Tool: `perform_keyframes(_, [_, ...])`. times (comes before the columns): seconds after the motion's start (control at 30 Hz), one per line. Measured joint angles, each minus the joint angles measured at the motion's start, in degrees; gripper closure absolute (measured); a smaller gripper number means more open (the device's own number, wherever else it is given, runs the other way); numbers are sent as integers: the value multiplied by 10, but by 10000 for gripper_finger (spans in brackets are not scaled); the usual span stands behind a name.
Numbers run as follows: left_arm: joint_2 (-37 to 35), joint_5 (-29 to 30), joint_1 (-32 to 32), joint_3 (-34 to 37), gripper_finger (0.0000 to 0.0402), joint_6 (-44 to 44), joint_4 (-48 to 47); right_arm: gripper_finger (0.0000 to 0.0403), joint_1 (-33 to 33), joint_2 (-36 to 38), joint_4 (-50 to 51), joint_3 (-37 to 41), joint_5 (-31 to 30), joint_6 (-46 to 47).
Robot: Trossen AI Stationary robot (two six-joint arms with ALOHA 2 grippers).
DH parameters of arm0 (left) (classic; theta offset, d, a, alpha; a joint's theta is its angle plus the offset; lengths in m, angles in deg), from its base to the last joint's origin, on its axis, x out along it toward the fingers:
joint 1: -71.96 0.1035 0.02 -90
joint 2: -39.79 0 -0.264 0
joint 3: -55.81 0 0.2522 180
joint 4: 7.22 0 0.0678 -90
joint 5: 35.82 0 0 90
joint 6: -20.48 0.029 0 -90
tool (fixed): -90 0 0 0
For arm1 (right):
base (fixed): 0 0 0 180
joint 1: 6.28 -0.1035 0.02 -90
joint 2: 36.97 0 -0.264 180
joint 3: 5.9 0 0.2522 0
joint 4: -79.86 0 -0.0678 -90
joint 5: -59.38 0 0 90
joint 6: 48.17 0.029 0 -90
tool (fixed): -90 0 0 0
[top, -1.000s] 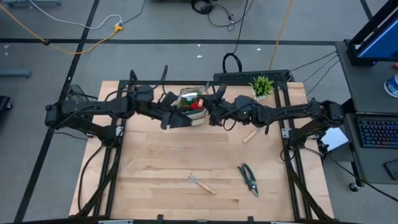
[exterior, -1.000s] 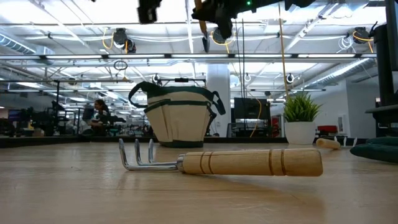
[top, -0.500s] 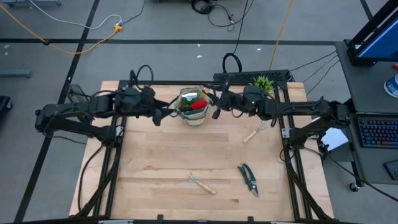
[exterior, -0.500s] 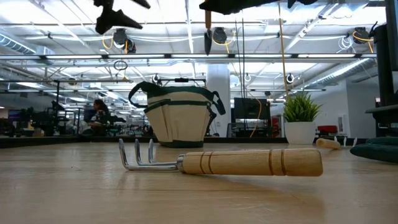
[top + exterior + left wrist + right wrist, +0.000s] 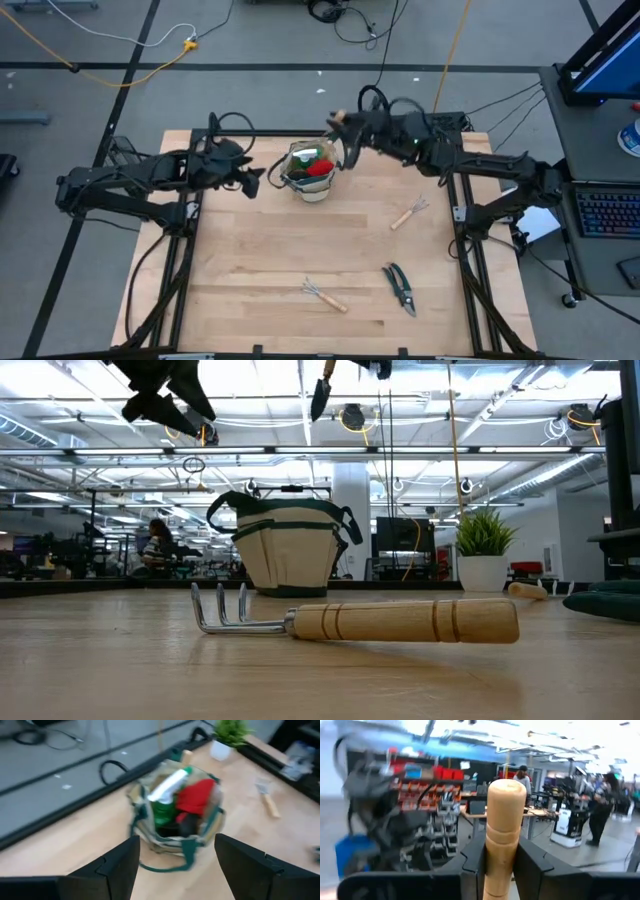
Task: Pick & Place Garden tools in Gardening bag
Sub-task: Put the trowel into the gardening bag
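While the right tool point(image 5: 340, 120) hangs clamped on a trowel point(image 5: 322, 392) above the gardening bag point(image 5: 311, 172), left tool point(image 5: 252, 184) apart beside; next, lower and release.

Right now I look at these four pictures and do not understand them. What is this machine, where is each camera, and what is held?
Two dark robot arms work at a wooden table. One camera looks down from above, one sits at table height, one rides on each wrist. The gardening bag already contains a green spray bottle and a red glove. A rake, shears and a small tool lie on the table. The right gripper, behind the bag, holds a trowel in its fingers. The left gripper is open and empty.
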Motion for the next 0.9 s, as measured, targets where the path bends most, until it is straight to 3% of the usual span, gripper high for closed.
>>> perform_keyframes(0.3, [0, 73, 0, 0, 137, 35, -5, 340, 51, -53, -1, -19, -1, 129])
perform_keyframes(0.9, [0, 89, 0, 0, 137, 53, -3, 340, 85, -144, -3, -25, -3, 177])
